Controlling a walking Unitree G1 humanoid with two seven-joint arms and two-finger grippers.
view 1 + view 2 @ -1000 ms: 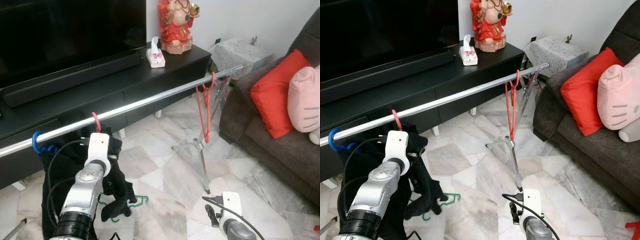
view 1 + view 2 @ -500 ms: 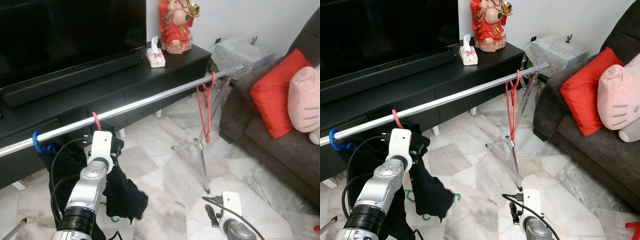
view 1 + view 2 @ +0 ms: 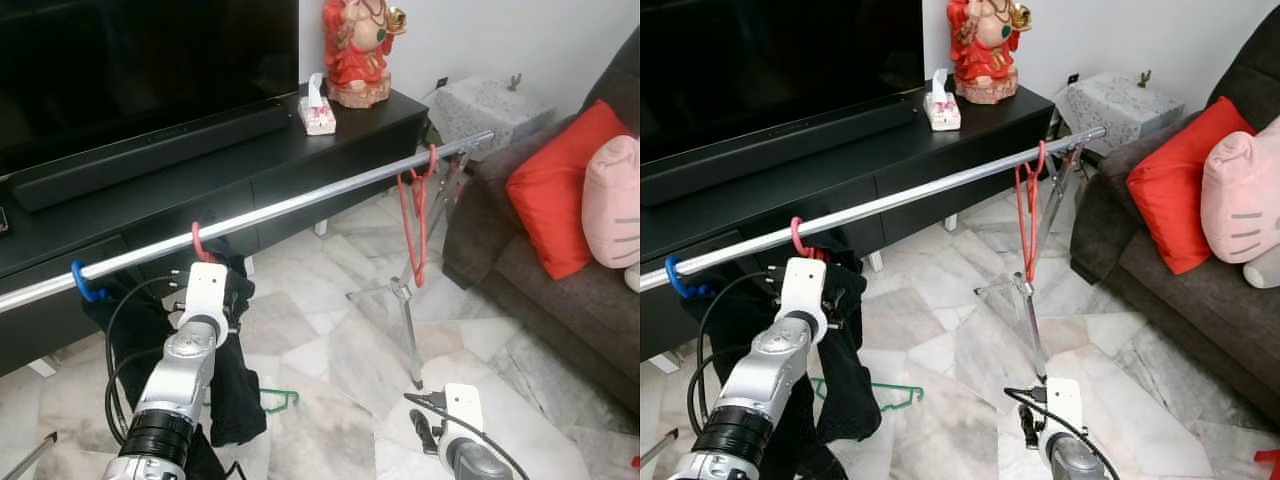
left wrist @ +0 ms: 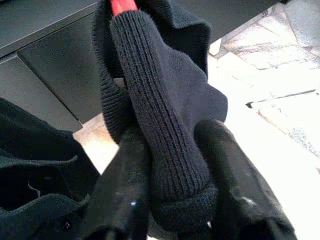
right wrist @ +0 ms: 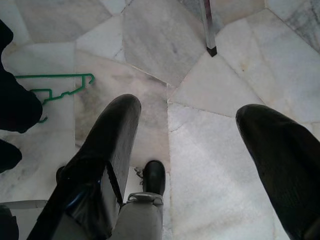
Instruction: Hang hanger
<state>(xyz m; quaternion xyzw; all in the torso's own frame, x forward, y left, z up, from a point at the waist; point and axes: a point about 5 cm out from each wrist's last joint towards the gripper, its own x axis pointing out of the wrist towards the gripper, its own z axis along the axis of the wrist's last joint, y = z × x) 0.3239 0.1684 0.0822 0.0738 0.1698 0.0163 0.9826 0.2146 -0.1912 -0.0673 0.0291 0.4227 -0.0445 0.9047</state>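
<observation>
A red hanger's hook [image 3: 199, 242] sits over the silver rail [image 3: 300, 203], and a black knit garment [image 3: 236, 380] hangs from it. In the left wrist view my left gripper [image 4: 175, 200] is shut on a thick fold of that garment [image 4: 155, 120], just below the red hanger neck [image 4: 122, 6]. From the head, its white wrist [image 3: 207, 291] shows just under the rail. A bare red hanger [image 3: 415, 225] hangs near the rail's right end. My right gripper [image 5: 195, 145] hangs low over the floor, open and holding nothing.
A blue hanger hook [image 3: 86, 285] with dark clothing is on the rail's left part. A green hanger [image 3: 276, 402] lies on the marble floor. The rail's stand leg [image 3: 408, 335], a black TV cabinet [image 3: 300, 140] and a brown sofa [image 3: 560, 290] with cushions surround the spot.
The black garment's lower part swung out to the right half a second ago and now hangs straight down. My left gripper stays by the rail; the right arm is still.
</observation>
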